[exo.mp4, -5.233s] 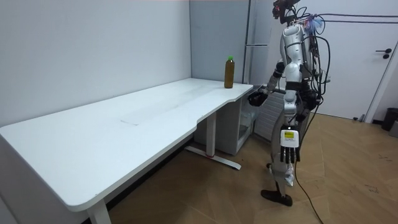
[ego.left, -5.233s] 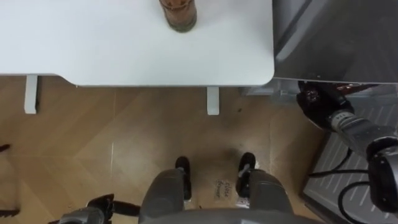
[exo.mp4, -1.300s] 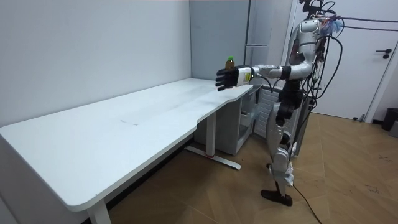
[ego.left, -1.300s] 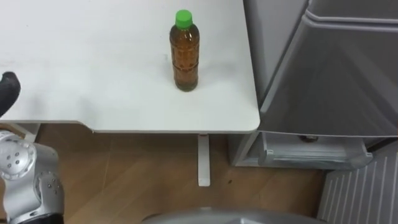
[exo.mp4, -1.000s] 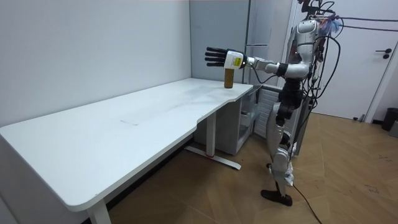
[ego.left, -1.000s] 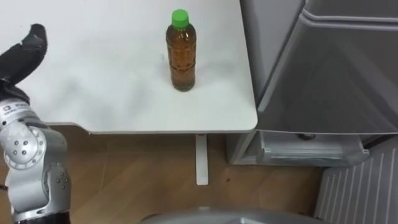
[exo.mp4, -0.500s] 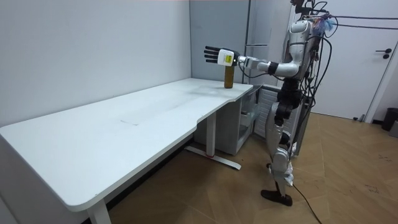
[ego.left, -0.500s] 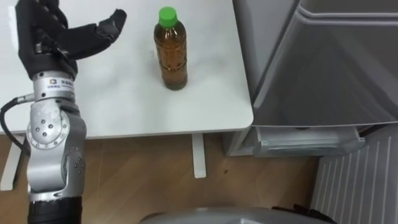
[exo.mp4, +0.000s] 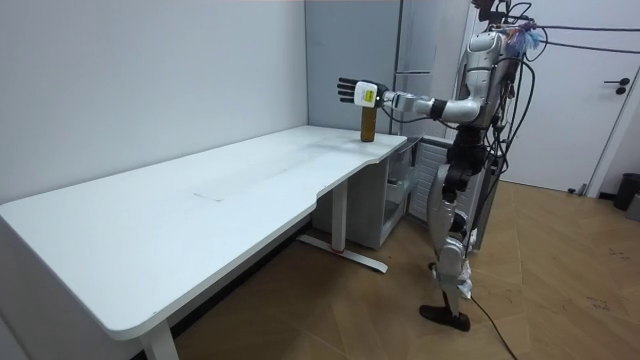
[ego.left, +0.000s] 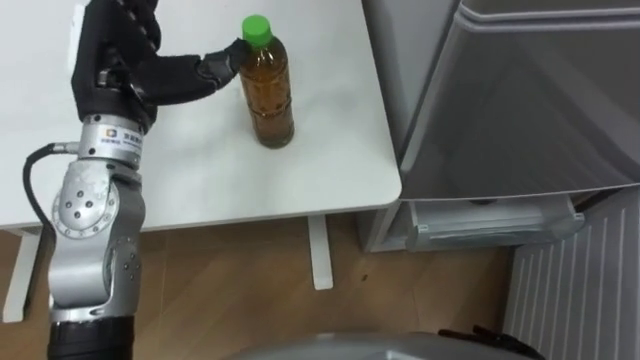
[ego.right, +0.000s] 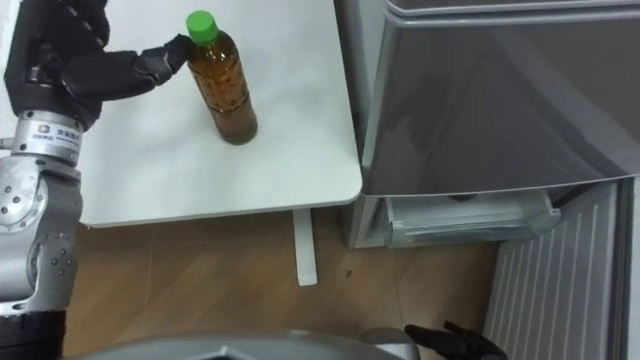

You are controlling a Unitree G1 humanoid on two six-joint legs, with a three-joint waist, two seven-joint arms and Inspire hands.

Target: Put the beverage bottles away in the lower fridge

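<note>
A brown drink bottle (ego.left: 267, 88) with a green cap stands upright near the right end of the white table (ego.left: 190, 170). My left hand (ego.left: 118, 62) hovers just left of the bottle, open, with fingers straight. Its thumb (ego.left: 222, 63) reaches to the bottle's neck under the cap and seems to touch it. In the room view my left arm is stretched out level over the table, with the left hand (exo.mp4: 352, 92) beside the bottle (exo.mp4: 368, 122). My right hand (ego.right: 452, 341) hangs low by my side, fingers straight, holding nothing.
The grey fridge (ego.left: 520, 90) stands right of the table, close to its edge. Under its upper door a pale shelf (ego.left: 490, 222) shows, with a ribbed white panel (ego.left: 580, 290) at the lower right. I stand on the wooden floor (ego.left: 220, 290) before the table's corner.
My left hand has risen from low by my side and swung right until its thumb reached the bottle's neck. The view has shifted a little. The bottle stands where it was.
</note>
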